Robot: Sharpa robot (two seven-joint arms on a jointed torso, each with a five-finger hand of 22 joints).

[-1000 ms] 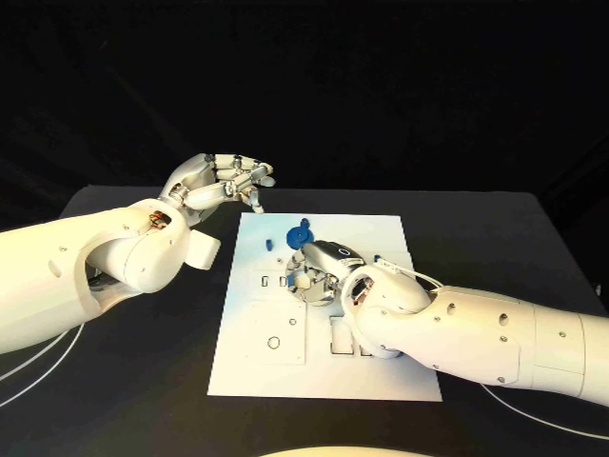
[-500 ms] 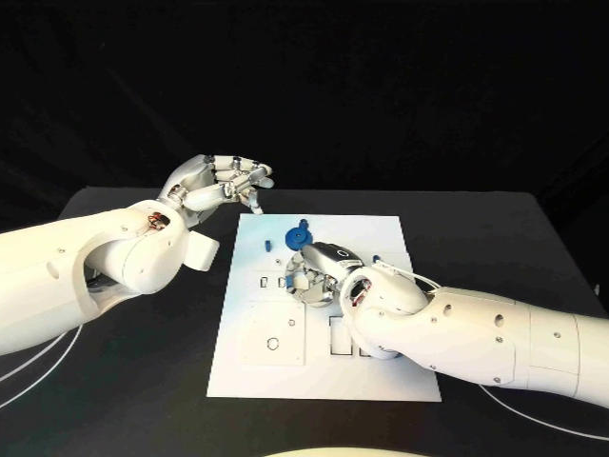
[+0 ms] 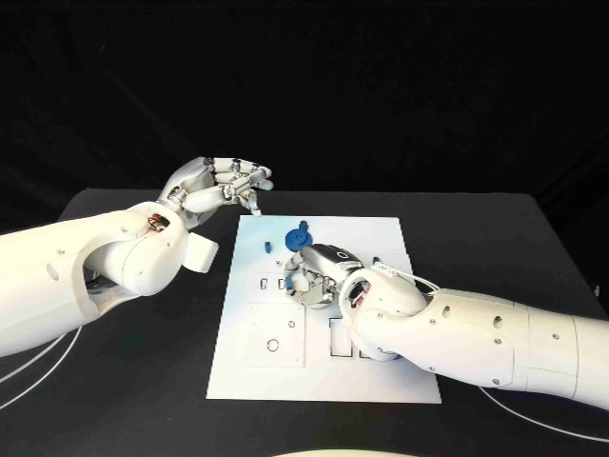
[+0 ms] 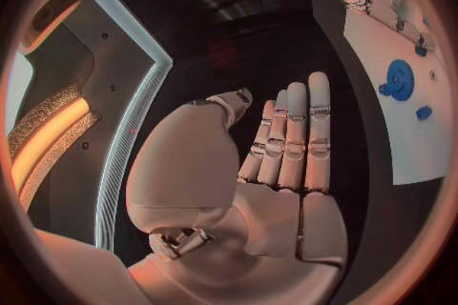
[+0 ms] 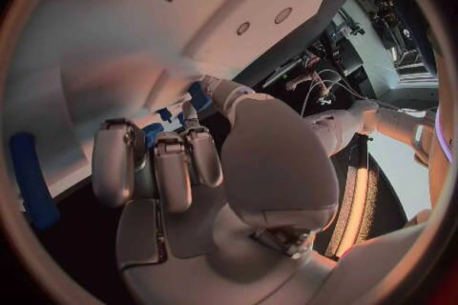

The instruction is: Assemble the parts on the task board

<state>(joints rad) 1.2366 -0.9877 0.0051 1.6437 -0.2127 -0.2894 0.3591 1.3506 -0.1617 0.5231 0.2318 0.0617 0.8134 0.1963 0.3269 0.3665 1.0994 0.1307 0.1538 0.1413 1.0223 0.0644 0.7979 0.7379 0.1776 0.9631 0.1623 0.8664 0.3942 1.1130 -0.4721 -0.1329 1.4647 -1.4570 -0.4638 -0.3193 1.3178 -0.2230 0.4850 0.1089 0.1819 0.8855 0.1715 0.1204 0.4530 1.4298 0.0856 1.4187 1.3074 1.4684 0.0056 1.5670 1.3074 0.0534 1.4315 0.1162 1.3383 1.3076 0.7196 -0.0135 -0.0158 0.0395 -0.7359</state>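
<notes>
Little has moved: my right hand [image 3: 316,271] has crept slightly over the white rectangular task board [image 3: 373,376], fingers curled around a small blue part [image 5: 153,131], while my left hand [image 3: 223,183] hovers empty, so seating continues.

A black counter [image 3: 497,228] spans the middle and lower frame. White cables [image 3: 16,376] curve across its lower left and lower right corners.

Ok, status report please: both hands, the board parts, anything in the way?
Left hand empty, raised off the task board's far left corner. Right hand low over board, fingers curled; grip unclear. Round blue part loose beyond it. Nothing blocking.
</notes>
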